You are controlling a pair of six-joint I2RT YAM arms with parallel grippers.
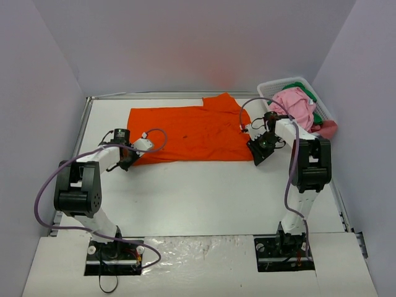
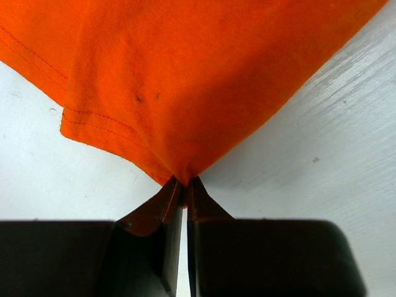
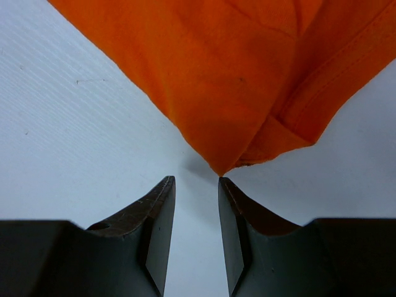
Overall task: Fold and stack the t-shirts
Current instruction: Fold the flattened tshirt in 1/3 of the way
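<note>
White table (image 1: 185,192): basket (image 1: 275,83) holding pink t-shirt (image 1: 296,104) stands beside orange t-shirt (image 1: 185,133).

White slotted plastic basket (image 1: 281,81) sits at far-right corner of white surface (image 1: 204,192); plain pale walls (image 1: 185,43) around.

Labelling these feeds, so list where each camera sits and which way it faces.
Top: above and behind the arms, looking down at the table, orange shirt and basket; both arms show.
Left wrist: on that wrist, looking along the left hand, shut on a shirt corner.
Right wrist: on that wrist, looking along the open right hand at another corner.
Shared: all three show the orange shirt.
</note>
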